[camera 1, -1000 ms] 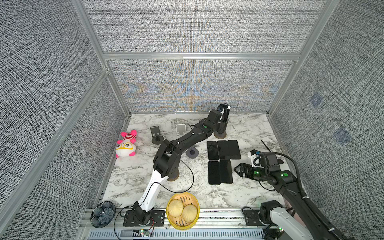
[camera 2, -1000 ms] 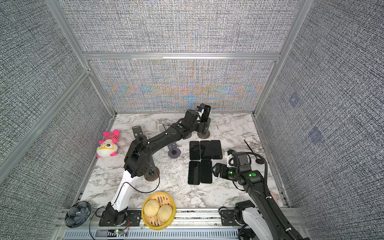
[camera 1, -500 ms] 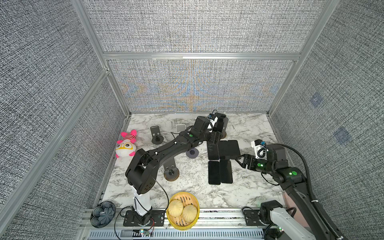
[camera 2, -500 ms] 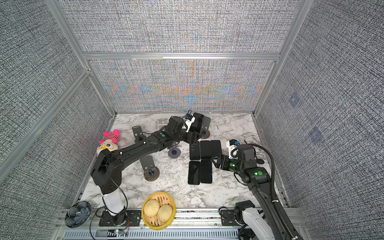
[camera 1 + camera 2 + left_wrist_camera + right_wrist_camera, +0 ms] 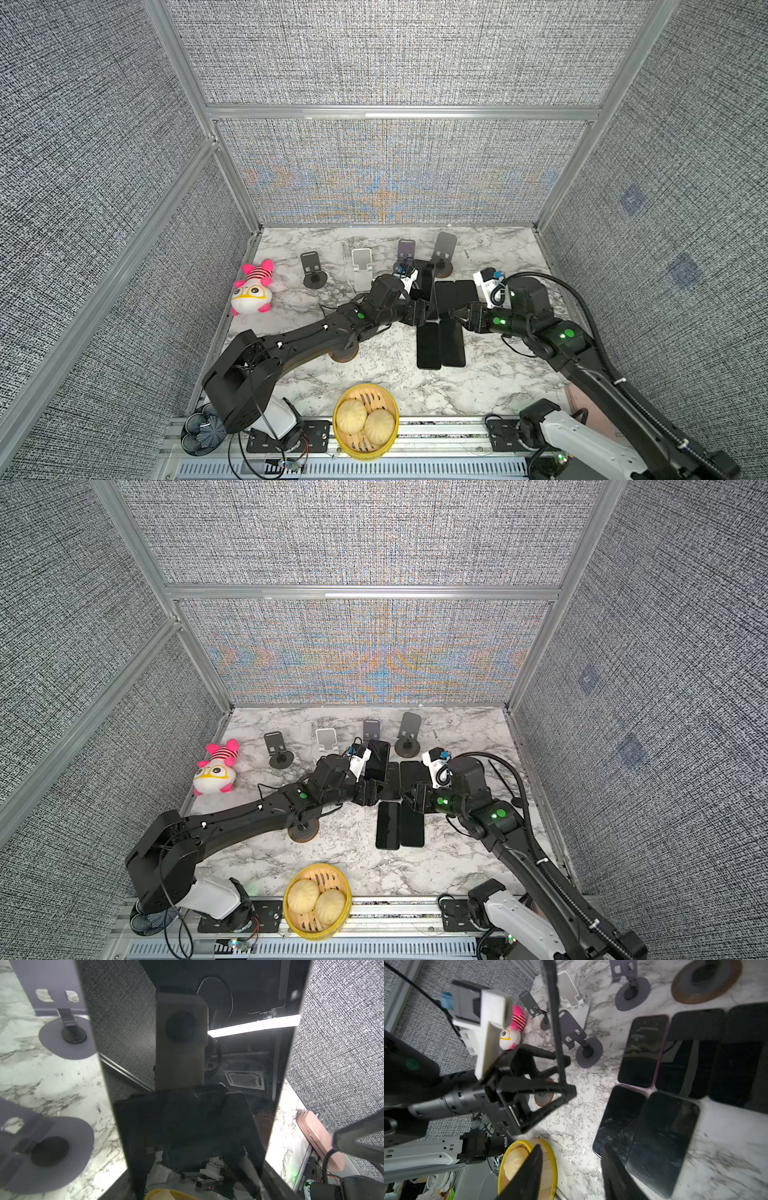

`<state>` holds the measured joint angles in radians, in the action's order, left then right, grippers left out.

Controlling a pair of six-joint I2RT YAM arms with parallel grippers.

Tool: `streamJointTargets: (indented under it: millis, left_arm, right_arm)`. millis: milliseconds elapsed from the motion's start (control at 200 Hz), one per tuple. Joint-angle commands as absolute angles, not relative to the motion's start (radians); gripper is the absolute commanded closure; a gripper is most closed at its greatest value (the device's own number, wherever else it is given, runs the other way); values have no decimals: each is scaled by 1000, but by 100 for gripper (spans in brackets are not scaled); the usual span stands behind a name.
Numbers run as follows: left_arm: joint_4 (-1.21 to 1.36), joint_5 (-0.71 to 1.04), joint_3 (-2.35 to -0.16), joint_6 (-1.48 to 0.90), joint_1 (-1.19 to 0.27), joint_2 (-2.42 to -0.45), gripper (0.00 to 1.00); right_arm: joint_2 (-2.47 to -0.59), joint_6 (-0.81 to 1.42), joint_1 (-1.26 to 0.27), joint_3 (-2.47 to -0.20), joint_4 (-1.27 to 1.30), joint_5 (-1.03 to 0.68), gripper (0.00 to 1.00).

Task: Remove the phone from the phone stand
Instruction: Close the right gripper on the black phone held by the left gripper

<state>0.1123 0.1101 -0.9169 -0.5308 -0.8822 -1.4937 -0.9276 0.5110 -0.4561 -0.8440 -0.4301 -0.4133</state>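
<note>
A black phone (image 5: 423, 277) (image 5: 377, 757) hangs tilted above the table, off its stand, and my left gripper (image 5: 417, 312) (image 5: 368, 792) is shut on its lower end. In the left wrist view its glossy screen (image 5: 187, 1043) fills the middle. The right wrist view shows it edge-on (image 5: 553, 1012). Behind it, the brown-based phone stand (image 5: 444, 246) (image 5: 410, 726) holds nothing. Just to the right, my right gripper (image 5: 460, 318) (image 5: 410, 798) (image 5: 572, 1176) faces the left one, open, with nothing between its fingers.
Several dark phones (image 5: 451, 336) (image 5: 401, 825) lie flat in the middle of the marble. Black (image 5: 311, 266), silver (image 5: 360, 262) and purple (image 5: 406, 248) stands line the back. A plush toy (image 5: 251, 289) sits left, and a yellow bun steamer (image 5: 365, 419) stands at the front edge.
My left gripper drew the phone off the back stand and toward the middle. The right arm swung in toward it, and its jaws narrowed.
</note>
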Motion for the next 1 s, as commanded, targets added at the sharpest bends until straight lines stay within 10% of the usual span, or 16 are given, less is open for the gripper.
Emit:
streamJointTargets:
  millis: [0, 375, 995]
  left_arm:
    - [250, 38, -884, -588, -893, -1470, 42]
    - [336, 48, -827, -667, -936, -1469, 43]
    - [345, 58, -844, -696, -964, -1494, 42]
  right_arm:
    - [-971, 522, -471, -868, -341, -383, 70]
    - [-1100, 549, -502, -882, -223, -438, 52]
    - [-1169, 554, -490, -882, -150, -454, 78]
